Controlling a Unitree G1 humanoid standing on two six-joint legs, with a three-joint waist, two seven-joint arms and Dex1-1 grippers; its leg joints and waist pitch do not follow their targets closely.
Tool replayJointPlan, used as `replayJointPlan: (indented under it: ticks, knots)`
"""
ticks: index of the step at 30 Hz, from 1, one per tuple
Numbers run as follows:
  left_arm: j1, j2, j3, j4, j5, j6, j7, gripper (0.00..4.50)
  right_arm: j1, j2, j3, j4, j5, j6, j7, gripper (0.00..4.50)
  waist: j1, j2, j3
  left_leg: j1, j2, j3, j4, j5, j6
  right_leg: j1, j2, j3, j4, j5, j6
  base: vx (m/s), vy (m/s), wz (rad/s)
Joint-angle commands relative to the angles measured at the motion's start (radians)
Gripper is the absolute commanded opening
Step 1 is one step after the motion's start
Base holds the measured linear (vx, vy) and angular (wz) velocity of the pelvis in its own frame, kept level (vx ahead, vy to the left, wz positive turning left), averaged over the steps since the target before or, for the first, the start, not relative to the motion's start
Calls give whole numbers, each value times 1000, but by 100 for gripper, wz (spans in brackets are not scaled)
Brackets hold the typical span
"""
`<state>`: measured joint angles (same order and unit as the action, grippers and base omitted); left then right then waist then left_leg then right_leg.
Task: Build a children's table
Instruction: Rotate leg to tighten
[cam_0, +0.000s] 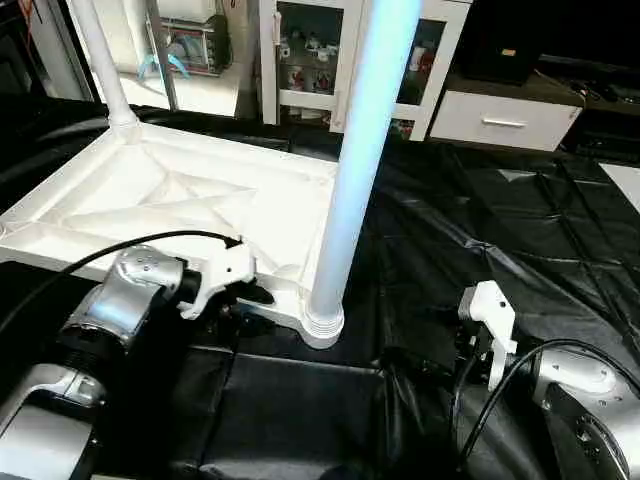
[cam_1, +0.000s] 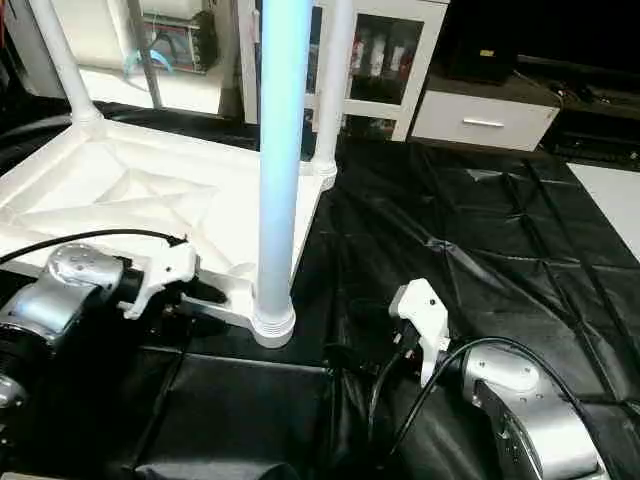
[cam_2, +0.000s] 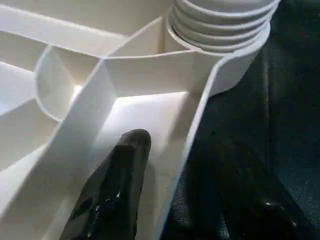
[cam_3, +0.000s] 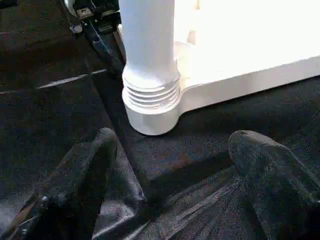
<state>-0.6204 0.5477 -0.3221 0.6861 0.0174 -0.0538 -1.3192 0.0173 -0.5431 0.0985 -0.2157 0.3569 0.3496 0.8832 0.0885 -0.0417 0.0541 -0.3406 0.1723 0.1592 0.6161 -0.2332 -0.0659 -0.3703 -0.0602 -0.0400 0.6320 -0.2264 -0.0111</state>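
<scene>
The children's table top (cam_0: 150, 190) lies upside down on a black sheet, its ribbed underside facing up. A long white leg (cam_0: 360, 150) stands upright in the near right corner socket (cam_0: 322, 325). Two more legs rise at the far left corner (cam_0: 100, 60) and the far right corner (cam_1: 335, 80). My left gripper (cam_0: 245, 300) sits at the top's near rim, just left of the near leg. It is open, one finger (cam_2: 120, 190) inside the rim and the other outside. My right gripper (cam_3: 175, 140) is open and holds nothing, low on the sheet to the right of the near leg's base.
The black sheet (cam_0: 500, 220) covers the floor, wrinkled, with free room to the right of the table top. A white glass-door cabinet (cam_0: 300, 50) and a white drawer unit (cam_0: 505, 120) stand behind. A black cable (cam_0: 100, 250) arcs over my left forearm.
</scene>
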Motion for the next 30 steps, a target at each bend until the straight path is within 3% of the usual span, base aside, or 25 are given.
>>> replayJointPlan:
  ticks: [1, 11, 17, 24, 28, 30]
  knots:
    - [-3, -1, -11, -9, 15, 4, -2, 186, -5, -13, 3, -12, -4, 0, 6, 391, 0, 5, -51, 4, 68, -18, -94, -116, 22, 34, -100, 52, -69, -45, -241, 0, 0, 0]
    - [59, 0, -15, -100, 23, 59, 27, 102, -11, -3, 12, -5, -12, -10, 2, 391, 1, 4, -49, 4, 69, -17, -95, -112, 26, 33, -100, 53, -70, -49, -240, 0, 0, 0]
    - [94, 3, 0, -165, 26, 151, 73, 86, -11, -1, 13, -1, -13, -15, 0, 391, 0, 5, -50, 3, 67, -14, -93, -91, 34, 33, -98, 52, -67, -28, -242, 0, 0, 0]
    - [178, -48, 29, -364, 33, 505, 232, 81, -11, 7, 18, 10, -25, -22, -15, 391, -9, 2, -48, -1, 67, -10, -92, -89, 38, 35, -96, 54, -69, -46, -255, 0, 0, 0]
    - [195, -77, 38, -416, 35, 589, 284, 80, -12, 12, 22, 13, -31, -21, -27, 391, -12, 2, -46, -2, 66, -11, -93, -105, 39, 34, -95, 55, -78, -114, -240, 0, 0, 0]
    - [210, -101, 41, -468, 49, 660, 336, 80, -13, 17, 25, 17, -42, -18, -42, 391, -15, 2, -48, -4, 66, -12, -92, -90, 42, 34, -93, 55, -77, -100, -237, 0, 0, 0]
